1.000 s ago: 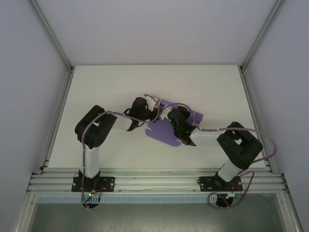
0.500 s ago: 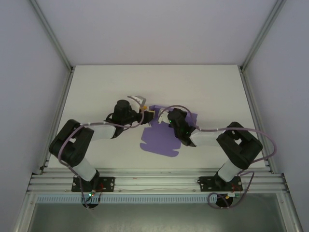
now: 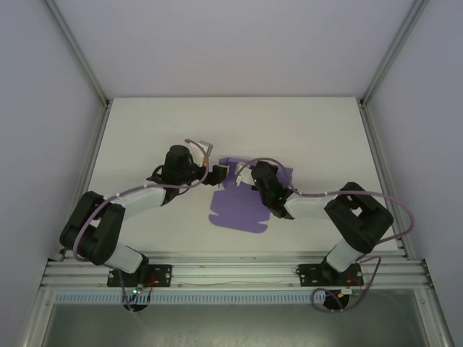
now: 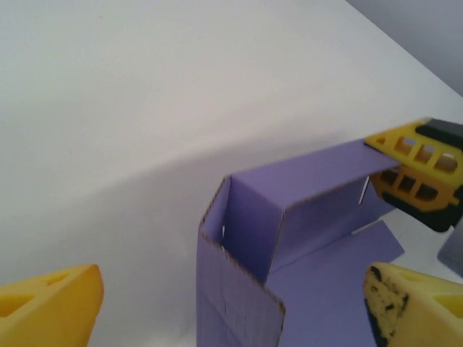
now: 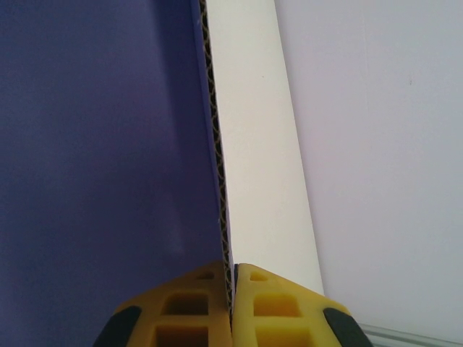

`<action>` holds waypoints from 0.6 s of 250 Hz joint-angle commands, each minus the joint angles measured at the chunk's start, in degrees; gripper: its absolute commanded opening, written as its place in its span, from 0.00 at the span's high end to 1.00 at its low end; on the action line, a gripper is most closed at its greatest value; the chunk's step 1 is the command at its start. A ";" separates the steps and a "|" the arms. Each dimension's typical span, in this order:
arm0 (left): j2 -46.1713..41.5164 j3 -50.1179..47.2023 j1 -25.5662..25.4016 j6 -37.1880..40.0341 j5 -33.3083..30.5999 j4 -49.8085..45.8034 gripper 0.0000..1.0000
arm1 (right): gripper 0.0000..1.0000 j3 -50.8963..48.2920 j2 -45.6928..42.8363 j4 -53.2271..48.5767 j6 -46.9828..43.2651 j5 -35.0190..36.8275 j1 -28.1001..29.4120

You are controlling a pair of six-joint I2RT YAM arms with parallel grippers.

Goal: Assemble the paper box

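The purple paper box [image 3: 240,208] lies mid-table, partly folded. In the left wrist view its walls [image 4: 289,224] stand upright in a corner above a flat panel. My left gripper [image 3: 217,174] is at the box's left end and open wide. Its yellow fingers [image 4: 51,307] stand on either side of the near wall without touching it. My right gripper [image 3: 243,178] is shut on the top edge of a standing wall, and its fingertips [image 4: 416,170] show pinching that edge. From the right wrist, my right gripper [image 5: 233,273] clamps the corrugated card edge [image 5: 214,144].
The white table [image 3: 145,137] is bounded by grey enclosure walls with aluminium posts [image 3: 79,54] at the sides. A metal rail [image 3: 231,271] carrying both arm bases runs along the near edge. A cable [image 3: 199,143] loops above the left wrist.
My left gripper has opened and let go of the box while its arm swung back to the left. The box has settled slightly left. My right gripper stays shut on the wall.
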 commanded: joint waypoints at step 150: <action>3.55 5.58 -4.49 8.65 -15.82 -12.21 1.00 | 0.72 3.13 -2.39 -7.43 4.50 1.55 -1.86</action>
